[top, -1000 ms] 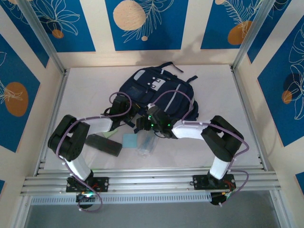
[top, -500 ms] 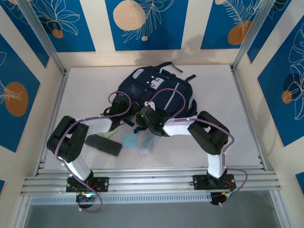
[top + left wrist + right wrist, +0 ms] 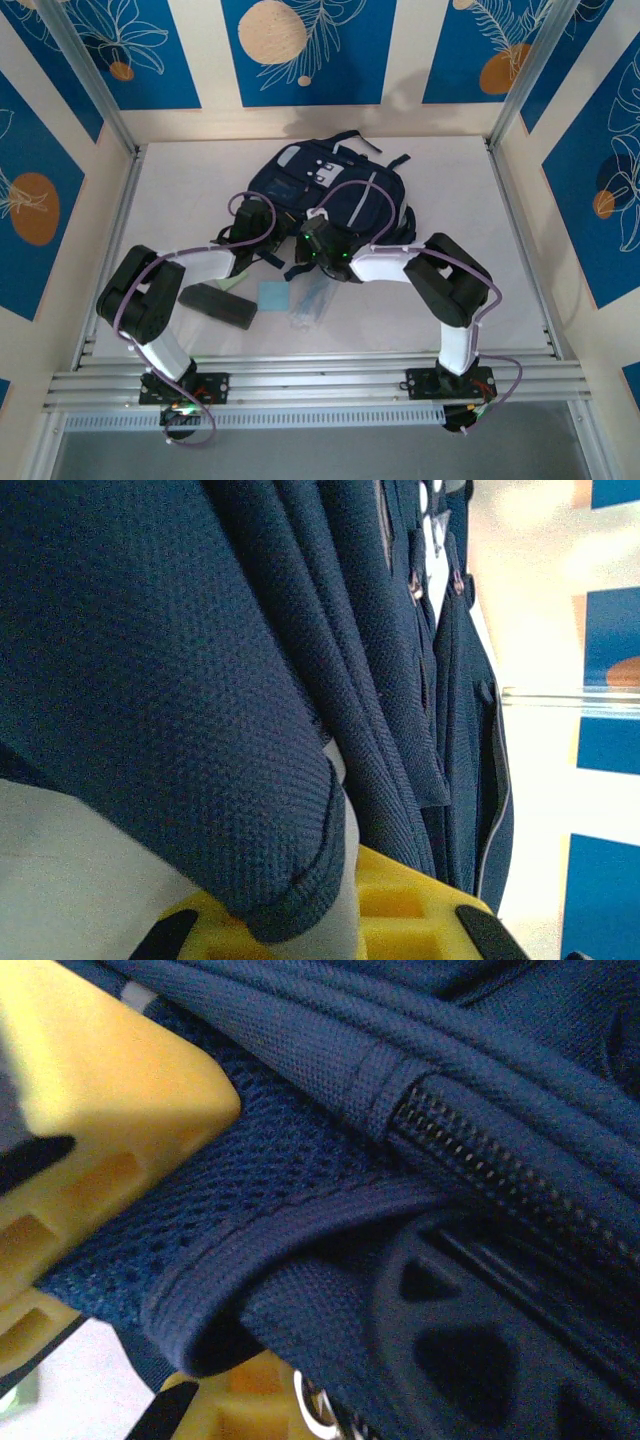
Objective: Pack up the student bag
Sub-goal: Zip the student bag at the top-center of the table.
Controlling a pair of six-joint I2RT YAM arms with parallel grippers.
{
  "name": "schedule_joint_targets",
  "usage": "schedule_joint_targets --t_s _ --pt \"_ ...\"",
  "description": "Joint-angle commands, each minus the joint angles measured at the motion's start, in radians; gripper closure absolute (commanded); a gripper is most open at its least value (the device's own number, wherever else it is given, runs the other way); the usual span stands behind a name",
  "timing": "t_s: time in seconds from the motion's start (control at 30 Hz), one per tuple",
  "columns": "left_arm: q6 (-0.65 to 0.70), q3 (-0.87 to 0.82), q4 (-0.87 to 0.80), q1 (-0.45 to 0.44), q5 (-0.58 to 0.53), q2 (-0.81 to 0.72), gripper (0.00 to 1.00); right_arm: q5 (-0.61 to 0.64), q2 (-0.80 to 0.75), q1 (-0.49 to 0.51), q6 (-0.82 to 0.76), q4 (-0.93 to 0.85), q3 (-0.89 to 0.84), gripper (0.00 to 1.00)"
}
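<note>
Navy student bag (image 3: 330,185) fabric is sitting pinched in left gripper (image 3: 320,920) and right gripper (image 3: 170,1260); pulling unevenly is likely risking the fabric slipping out

Student bag (image 3: 300,172) lies behind the long case (image 3: 218,304).

Mid-counter crowded, sides open.
The student bag (image 3: 330,195) fills centre rear; left arm (image 3: 200,265) and right arm (image 3: 400,268) meet at its near edge, blocking that side. A black case (image 3: 218,304), blue card (image 3: 272,295) and clear plastic item (image 3: 312,300) clutter near-centre. Bare counter (image 3: 490,240) right of bag, also far left, passable; side walls (image 3: 570,200) bound both edges.
</note>
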Motion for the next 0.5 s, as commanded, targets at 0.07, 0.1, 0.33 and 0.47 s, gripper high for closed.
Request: schedule_joint_targets --t_s 0.07,0.1,0.33,0.47 --pt "0.083 0.048 0.002 0.01 0.068 -0.041 0.94 -0.118 -0.103 -0.076 -0.013 -0.193 -0.032 1.0" --pt "0.088 0.052 0.0 0.012 0.069 -0.041 0.94 -0.134 -0.112 -0.081 -0.015 -0.223 -0.042 1.0" --pt "0.11 0.074 -0.014 0.016 0.07 -0.025 0.95 -0.198 -0.205 -0.119 -0.031 -0.461 -0.083 1.0" --pt "0.116 0.082 -0.011 0.016 0.075 -0.004 0.95 -0.251 -0.216 -0.15 -0.027 -0.676 -0.032 1.0"
